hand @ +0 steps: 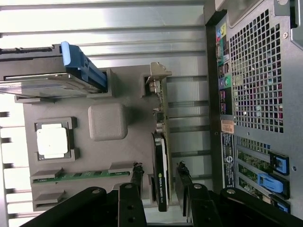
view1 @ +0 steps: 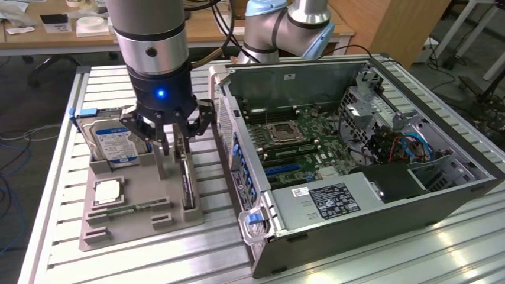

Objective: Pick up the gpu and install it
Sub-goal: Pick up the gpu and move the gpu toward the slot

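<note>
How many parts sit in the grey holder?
4: silver hard drive at the far end; square silver processor and narrow green memory stick nearer; green-black gpu card under the hand.

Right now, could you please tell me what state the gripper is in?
Gripper: open, its fingers on either side of the gpu, which stands on edge in the grey tray; not clamped on it.

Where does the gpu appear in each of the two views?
Exterior view: the gpu stands on edge in the grey tray, on the side nearest the computer case.
Wrist view: the gpu is straddled by the open gripper.
Shared landmark: the hard drive with blue bracket.
</note>
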Robot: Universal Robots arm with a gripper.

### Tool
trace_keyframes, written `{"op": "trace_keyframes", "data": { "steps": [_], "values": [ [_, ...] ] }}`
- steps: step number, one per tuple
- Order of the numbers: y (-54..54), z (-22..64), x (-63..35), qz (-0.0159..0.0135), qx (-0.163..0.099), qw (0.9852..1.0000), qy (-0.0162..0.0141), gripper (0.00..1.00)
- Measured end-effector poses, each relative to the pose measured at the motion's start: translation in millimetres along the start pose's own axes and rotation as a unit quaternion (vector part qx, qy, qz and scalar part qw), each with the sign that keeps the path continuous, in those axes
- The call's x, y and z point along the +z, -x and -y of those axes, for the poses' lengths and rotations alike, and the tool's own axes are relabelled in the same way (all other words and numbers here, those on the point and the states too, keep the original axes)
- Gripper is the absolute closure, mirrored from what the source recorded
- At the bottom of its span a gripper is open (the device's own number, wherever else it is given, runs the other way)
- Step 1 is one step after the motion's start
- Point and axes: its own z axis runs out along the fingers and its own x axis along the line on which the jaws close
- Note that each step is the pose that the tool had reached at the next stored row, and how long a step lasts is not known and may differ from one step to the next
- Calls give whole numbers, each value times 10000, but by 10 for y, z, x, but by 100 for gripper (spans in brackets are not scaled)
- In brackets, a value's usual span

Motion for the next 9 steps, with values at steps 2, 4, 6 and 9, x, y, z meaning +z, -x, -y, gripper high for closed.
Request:
{"op": "trace_keyframes", "data": {
  "steps": [2, 4, 6, 9],
  "values": [
    [0, 0, 15, 1, 0, 10000, 0, 58],
    [-1, 1, 26, 0, 0, 10000, -1, 58],
    [-1, 1, 26, -1, 0, 10000, -1, 58],
    [0, 1, 28, 0, 0, 10000, 1, 58]
  ]
}}
